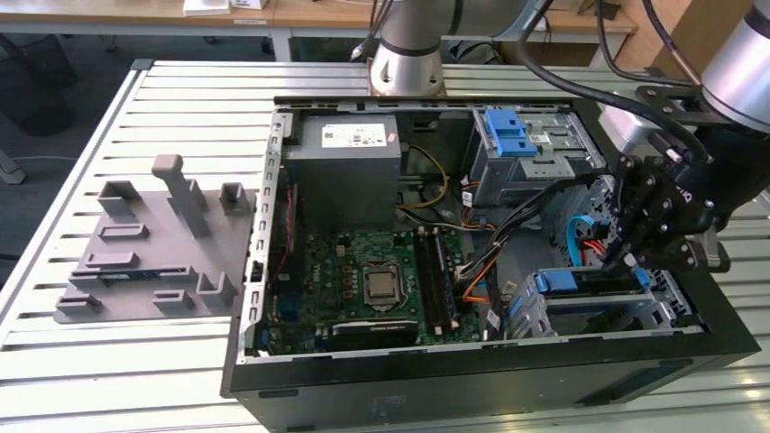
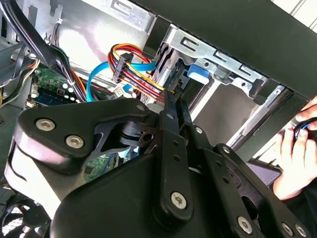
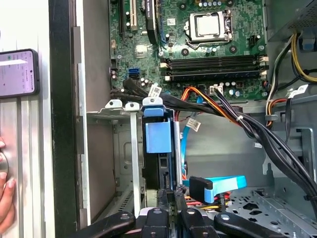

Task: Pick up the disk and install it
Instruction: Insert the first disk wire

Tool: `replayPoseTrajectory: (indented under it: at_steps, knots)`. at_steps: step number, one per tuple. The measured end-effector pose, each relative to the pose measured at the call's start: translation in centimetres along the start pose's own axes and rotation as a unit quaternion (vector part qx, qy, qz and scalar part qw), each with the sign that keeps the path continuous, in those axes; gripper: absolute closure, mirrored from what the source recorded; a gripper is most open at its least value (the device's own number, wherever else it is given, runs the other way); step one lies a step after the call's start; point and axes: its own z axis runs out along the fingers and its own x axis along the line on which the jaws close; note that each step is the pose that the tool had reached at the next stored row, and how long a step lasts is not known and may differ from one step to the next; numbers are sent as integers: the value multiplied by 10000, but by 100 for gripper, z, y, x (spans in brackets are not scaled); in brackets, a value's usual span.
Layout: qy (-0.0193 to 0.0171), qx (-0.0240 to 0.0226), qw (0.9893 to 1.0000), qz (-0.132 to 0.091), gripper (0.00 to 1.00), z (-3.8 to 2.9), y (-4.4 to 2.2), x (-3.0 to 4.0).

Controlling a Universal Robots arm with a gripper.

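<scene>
Slatted metal tabletop [image 1: 180,90] carrying an open computer case [image 1: 481,379], the disk [image 3: 157,148] standing upright in its bay by the case wall, the hand [image 3: 173,196] narrowed at its rear edge, person's hand [image 2: 297,148] outside.

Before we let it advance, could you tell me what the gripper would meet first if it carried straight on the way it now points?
Probably the disk in its blue bracket, standing in the drive bay directly ahead of the gripper; the fingertips look almost on its edge, though depth is unclear.
</scene>
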Motion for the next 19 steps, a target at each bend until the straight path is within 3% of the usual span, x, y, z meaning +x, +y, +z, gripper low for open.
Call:
replayPoseTrajectory:
  at_steps: [19]
  knots:
    - [0, -1, 10000, 9, 84, 33, -18, -3]
